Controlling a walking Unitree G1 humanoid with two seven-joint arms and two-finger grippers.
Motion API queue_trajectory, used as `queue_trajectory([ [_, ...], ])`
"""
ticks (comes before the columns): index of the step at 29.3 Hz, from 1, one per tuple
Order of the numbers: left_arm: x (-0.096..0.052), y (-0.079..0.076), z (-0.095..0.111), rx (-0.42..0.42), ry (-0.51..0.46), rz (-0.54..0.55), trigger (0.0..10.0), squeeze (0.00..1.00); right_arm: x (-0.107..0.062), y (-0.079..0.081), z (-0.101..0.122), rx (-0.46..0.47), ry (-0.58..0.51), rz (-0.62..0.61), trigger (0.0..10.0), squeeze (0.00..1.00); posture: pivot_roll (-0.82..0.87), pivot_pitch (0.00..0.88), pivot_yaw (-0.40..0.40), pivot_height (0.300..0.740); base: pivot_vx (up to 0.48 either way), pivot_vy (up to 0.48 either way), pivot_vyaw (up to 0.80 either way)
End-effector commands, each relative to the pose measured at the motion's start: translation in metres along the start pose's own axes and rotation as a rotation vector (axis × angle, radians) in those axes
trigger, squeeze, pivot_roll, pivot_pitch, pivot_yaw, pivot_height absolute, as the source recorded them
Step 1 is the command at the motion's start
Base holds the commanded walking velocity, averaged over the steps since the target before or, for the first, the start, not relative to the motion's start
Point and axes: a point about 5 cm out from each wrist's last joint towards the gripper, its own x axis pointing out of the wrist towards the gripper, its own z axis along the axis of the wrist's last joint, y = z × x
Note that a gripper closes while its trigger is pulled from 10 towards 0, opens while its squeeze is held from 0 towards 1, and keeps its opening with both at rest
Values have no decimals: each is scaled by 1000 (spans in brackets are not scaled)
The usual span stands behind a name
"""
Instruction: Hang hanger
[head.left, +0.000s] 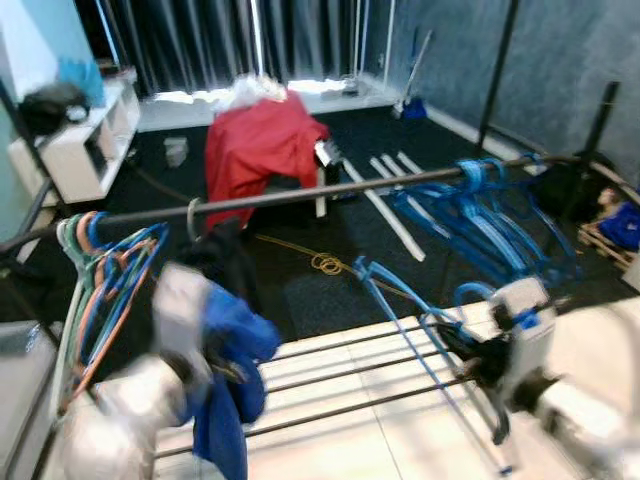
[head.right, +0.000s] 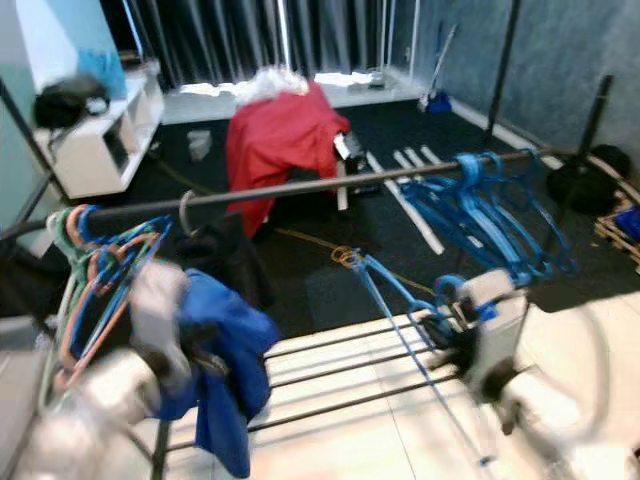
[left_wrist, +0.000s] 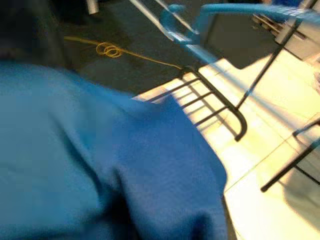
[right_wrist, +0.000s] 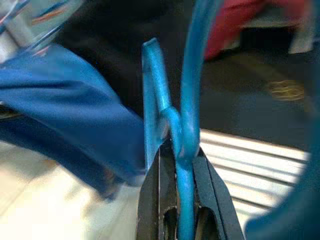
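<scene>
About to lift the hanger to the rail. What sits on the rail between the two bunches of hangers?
In the left eye view the rail between the left bunch and the blue bunch carries one hook with a dark garment; the rest is bare.

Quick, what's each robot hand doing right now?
Left hand: against the blue cloth; open or shut cannot be told.
Right hand: closed on a blue hanger.
</scene>
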Motion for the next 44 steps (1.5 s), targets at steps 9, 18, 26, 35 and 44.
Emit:
queue_trajectory([
  [9, 7, -11, 23, 34, -147, -20, 10000, 0, 4, -6, 10, -41, -97, -94, 10000, 0, -111, 0, 15, 740, -248, 0, 780],
  [18, 6, -14, 25, 27, -146, 7, 10000, 0, 10, -4, 10, -46, -103, -105, 10000, 0, -114, 0, 21, 740, -320, 0, 779],
  [26, 10, -12, 31, 51, -158, 51, 10000, 0, 13, 1, 10, -69, -111, -103, 10000, 0, -111, 0, 19, 740, 0, 0, 781],
  [35, 25, 6, 35, 7, -174, 125, 10000, 0, 16, 5, 9, -88, -116, -72, 10000, 0, -101, 0, 20, 740, 0, 0, 781],
  [44, 27, 3, 35, -12, -171, 101, 10000, 0, 18, 6, 10, -96, -116, -58, 10000, 0, -84, 0, 19, 740, 0, 0, 781],
])
